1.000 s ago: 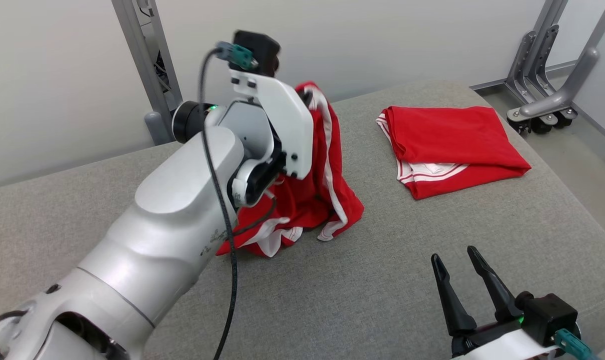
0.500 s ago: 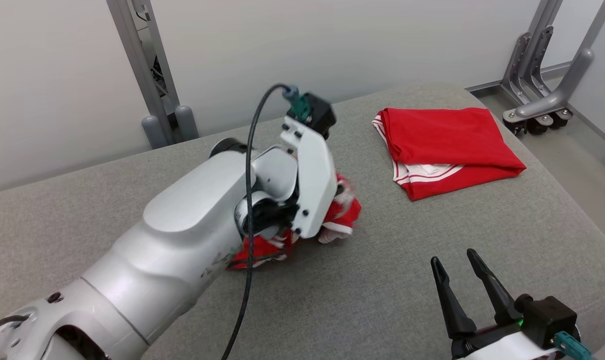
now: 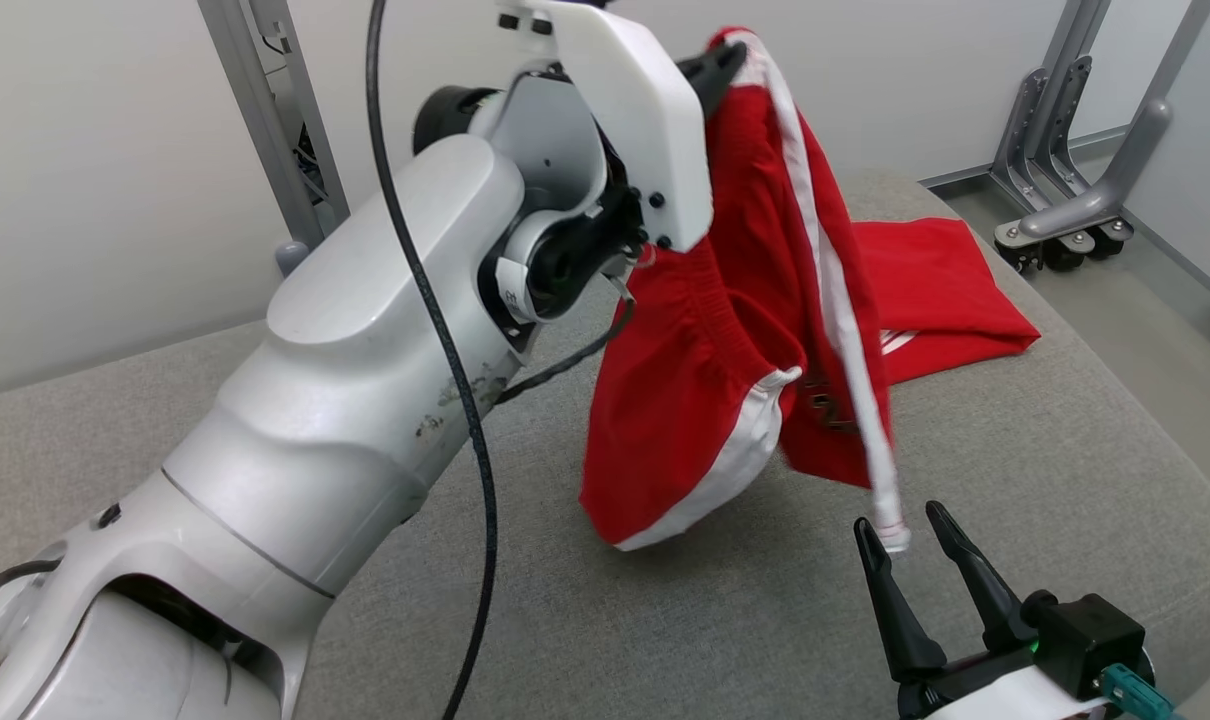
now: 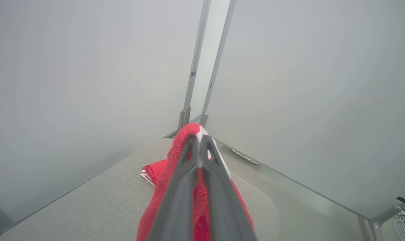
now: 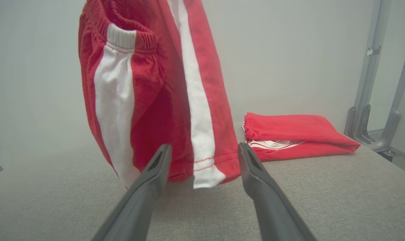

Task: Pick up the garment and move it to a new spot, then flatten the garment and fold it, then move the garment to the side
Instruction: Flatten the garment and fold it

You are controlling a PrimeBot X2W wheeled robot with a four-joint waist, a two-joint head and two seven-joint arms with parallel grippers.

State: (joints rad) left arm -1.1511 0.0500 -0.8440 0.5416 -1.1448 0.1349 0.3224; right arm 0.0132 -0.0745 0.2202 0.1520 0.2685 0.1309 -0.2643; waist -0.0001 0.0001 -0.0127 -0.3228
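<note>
Red shorts [image 3: 725, 350] with white stripes hang over the grey padded surface [image 3: 665, 620], pinched at the top by the left gripper [image 3: 722, 62], while the right gripper [image 3: 897, 517] stands spread and empty.

Bench [image 3: 725, 620]: padded top covered in grey woven fabric, with rounded edges and corners. The weave is even and slightly mottled.

One item lies directly on it: a folded red garment [image 3: 950, 290], toward the far right corner. It sits flat in a low stack. The layered edges face left, and white-striped inner layers show along the near edge. Its right tip stops short of the bench's right edge.
</note>
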